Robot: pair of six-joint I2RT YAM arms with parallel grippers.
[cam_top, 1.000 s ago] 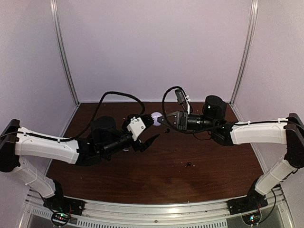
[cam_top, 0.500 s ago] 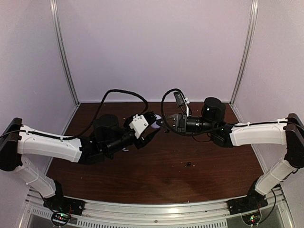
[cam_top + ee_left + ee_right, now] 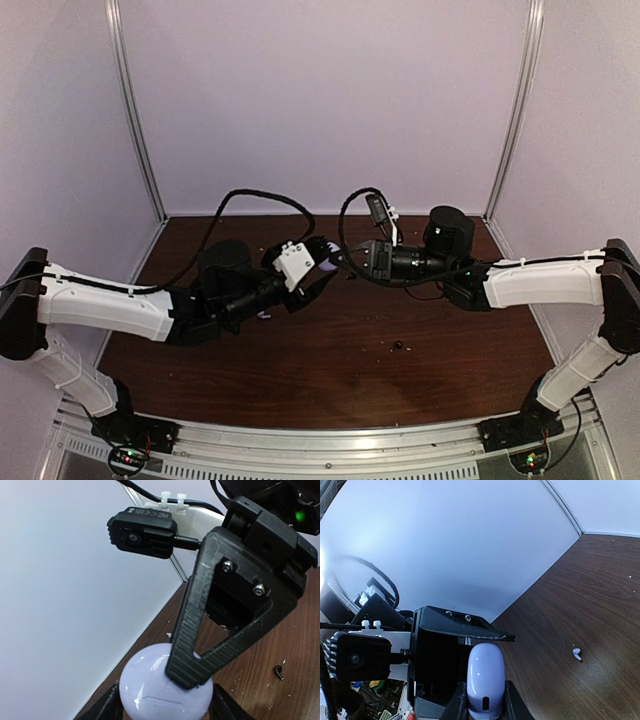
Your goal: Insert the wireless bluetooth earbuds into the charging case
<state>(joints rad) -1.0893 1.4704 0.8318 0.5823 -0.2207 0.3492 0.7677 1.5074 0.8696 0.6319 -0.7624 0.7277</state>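
The charging case (image 3: 150,690) is a closed, pale lilac round shell held in the air above the table's back middle (image 3: 328,263). My right gripper (image 3: 486,706) is shut on it, one ribbed finger lying across its top. My left gripper (image 3: 166,704) comes in from the opposite side, its fingers (image 3: 107,706) closing around the case's two flanks. A pale earbud (image 3: 577,653) lies on the wood beside my left arm (image 3: 262,316). A small black earbud (image 3: 399,347) lies on the table further forward, right of centre.
The dark wooden table (image 3: 330,390) carries scattered pale crumbs. White walls with metal corner posts (image 3: 135,110) close in the back and sides. Cables loop above both wrists. A tiny black piece (image 3: 278,671) lies on the wood under the right arm.
My left gripper has stayed at the case and narrowed its jaws around it. The right gripper has kept its hold and shifted slightly left.
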